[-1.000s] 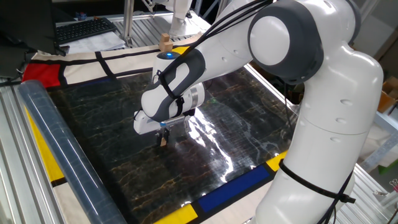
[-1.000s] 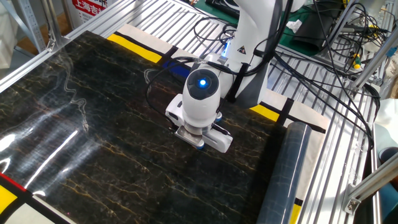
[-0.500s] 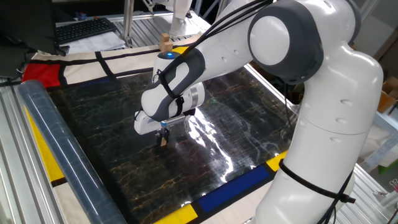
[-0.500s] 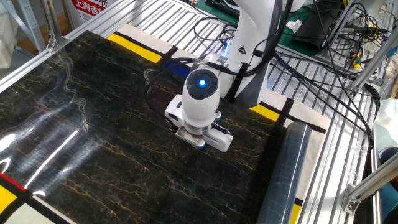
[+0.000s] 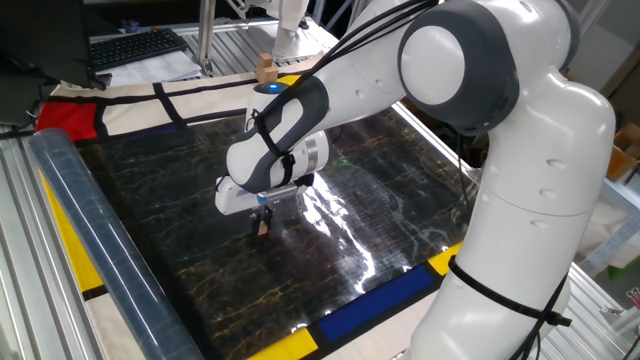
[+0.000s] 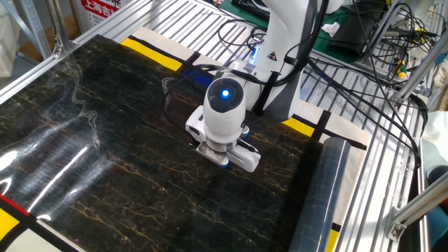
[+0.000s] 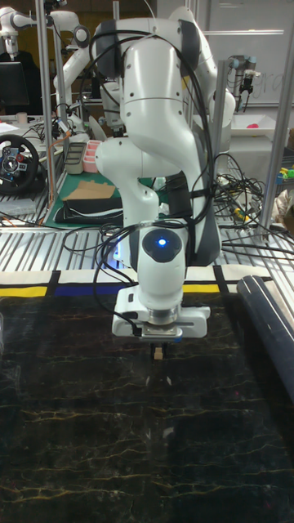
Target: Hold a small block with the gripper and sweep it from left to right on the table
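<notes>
The small block (image 5: 263,229) is a tiny tan cube pinched between the dark fingers of the gripper (image 5: 263,222), which is shut on it. Its bottom rests on or just above the glossy black marble table (image 5: 380,190), near the middle. In the tall fixed view the small block (image 7: 158,354) pokes out below the gripper (image 7: 158,348), under the wrist with its blue light. In the other fixed view the white wrist (image 6: 224,119) covers the fingers and the block.
A larger tan wooden block (image 5: 266,68) stands at the far edge of the sheet. A long clear roll (image 5: 100,250) lies along one side of the table and also shows as the roll (image 6: 318,203). Cables (image 6: 231,35) trail behind the arm's base.
The wrist has crept a few pixels to the left in the other fixed view, with the block still held. Otherwise nothing visibly differs.
</notes>
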You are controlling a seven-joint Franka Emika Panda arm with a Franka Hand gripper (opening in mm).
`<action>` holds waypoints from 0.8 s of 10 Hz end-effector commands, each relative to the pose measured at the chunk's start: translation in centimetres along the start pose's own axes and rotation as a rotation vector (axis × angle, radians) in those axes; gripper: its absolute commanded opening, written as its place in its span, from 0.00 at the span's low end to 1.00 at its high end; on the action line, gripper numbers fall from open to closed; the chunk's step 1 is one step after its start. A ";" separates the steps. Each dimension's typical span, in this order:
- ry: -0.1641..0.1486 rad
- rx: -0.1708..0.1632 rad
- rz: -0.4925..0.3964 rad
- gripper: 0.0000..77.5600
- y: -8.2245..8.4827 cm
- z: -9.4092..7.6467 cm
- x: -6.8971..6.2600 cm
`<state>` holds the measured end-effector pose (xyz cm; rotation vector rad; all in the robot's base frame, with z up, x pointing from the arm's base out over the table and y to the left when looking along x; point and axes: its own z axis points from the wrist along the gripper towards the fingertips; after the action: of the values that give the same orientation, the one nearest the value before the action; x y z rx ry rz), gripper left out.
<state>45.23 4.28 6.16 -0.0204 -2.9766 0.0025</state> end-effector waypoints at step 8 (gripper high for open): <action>0.005 -0.020 0.023 0.01 0.0 0.2 0.2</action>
<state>45.28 4.24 6.21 -0.0274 -2.9776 -0.0073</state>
